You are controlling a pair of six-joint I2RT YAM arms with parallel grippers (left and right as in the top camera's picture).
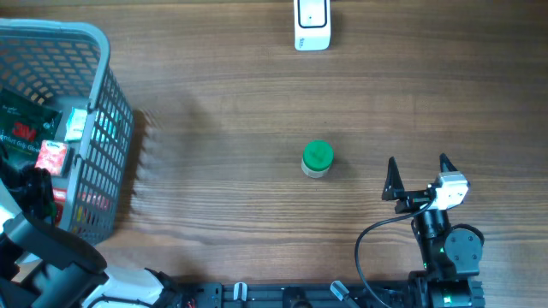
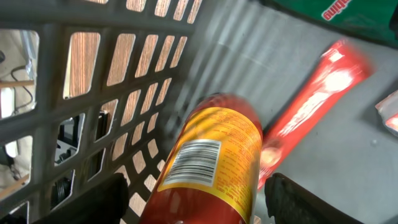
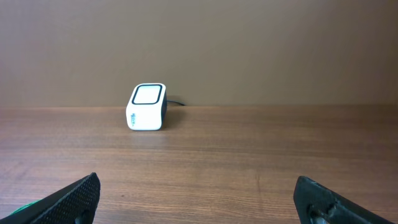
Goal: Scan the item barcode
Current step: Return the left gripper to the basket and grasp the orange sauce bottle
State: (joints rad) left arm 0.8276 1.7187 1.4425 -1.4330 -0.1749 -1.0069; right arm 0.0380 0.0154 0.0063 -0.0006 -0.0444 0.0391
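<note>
Basket [image 1: 111,128] at the left of the counter [image 1: 223,111] is holding the left end effector [image 2: 198,185]. Its fingers are standing apart, straddling a red-and-yellow can [image 2: 211,168] with slim gaps showing on either side. The can is lying tilted on the basket floor with its barcode [image 2: 193,163] facing up and a red packet [image 2: 317,99] just beside it. The right end effector [image 1: 418,162] is hovering with its fingers spread wide, gripping nothing and facing the white scanner [image 3: 147,107] at the far edge. A green-lidded jar [image 1: 318,159] is standing mid-counter.
</note>
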